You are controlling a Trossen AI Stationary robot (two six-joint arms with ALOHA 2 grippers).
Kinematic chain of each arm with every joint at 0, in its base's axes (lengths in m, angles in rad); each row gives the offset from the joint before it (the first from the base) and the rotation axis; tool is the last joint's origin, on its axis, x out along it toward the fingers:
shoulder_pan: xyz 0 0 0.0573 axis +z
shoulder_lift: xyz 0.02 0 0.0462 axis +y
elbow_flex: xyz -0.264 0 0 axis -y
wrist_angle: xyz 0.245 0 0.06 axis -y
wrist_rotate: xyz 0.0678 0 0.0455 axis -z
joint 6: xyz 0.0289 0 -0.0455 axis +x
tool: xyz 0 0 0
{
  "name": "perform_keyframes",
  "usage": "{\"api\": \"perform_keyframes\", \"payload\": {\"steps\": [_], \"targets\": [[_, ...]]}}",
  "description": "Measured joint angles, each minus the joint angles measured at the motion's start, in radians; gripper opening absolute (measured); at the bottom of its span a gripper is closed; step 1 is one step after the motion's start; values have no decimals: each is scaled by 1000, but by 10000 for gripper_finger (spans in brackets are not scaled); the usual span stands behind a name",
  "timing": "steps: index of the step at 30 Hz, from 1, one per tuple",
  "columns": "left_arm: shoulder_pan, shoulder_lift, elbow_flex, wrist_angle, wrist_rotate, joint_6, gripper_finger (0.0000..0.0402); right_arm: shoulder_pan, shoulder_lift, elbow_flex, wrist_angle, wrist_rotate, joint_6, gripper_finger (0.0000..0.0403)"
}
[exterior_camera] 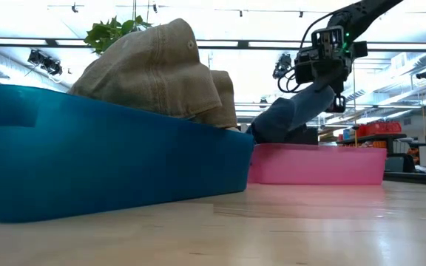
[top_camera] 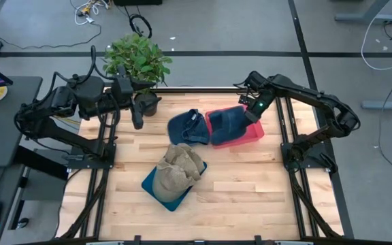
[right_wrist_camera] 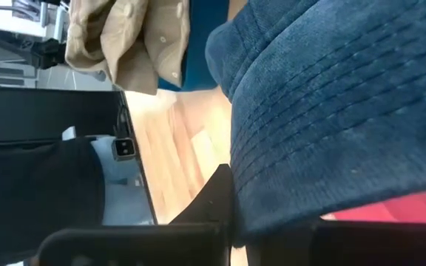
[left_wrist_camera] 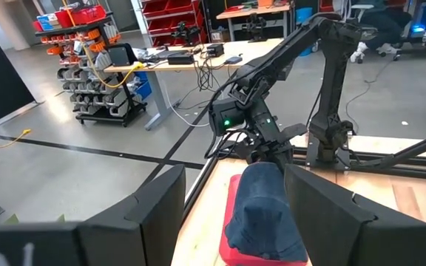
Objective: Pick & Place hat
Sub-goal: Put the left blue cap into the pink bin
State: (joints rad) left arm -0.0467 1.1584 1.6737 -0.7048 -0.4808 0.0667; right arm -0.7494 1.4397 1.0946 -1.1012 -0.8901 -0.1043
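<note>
Nearest the low camera sits the blue bin, filling the left half of that frame, with a tan hat heaped over its rim. From above, that bin lies at lower centre of the wooden bench, the tan hat covering most of it.

Further back, the pink bin rests right of centre in the overhead frame, and the blue denim hat is in it, with a second blue cap to the left on the bench. In the low view the denim hat rises up out of the pink bin.

The right gripper is over the pink bin's far edge, jaws pinched tight on the denim hat; the wrist view shows the stitched denim clamped right at the dark fingers.

Over at upper left of the overhead frame, the left gripper hangs beside the potted plant, jaws standing well apart and holding nothing. Its wrist view looks across at the denim hat and the right gripper.
</note>
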Motion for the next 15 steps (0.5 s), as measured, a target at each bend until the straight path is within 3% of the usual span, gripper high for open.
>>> {"api": "perform_keyframes", "payload": {"steps": [9,15], "targets": [[0,0,0,0,0,3,234,-3,62,0,53,83,3,7],[0,0,0,0,0,-3,234,-3,105,0,72,224,-38,7]]}}
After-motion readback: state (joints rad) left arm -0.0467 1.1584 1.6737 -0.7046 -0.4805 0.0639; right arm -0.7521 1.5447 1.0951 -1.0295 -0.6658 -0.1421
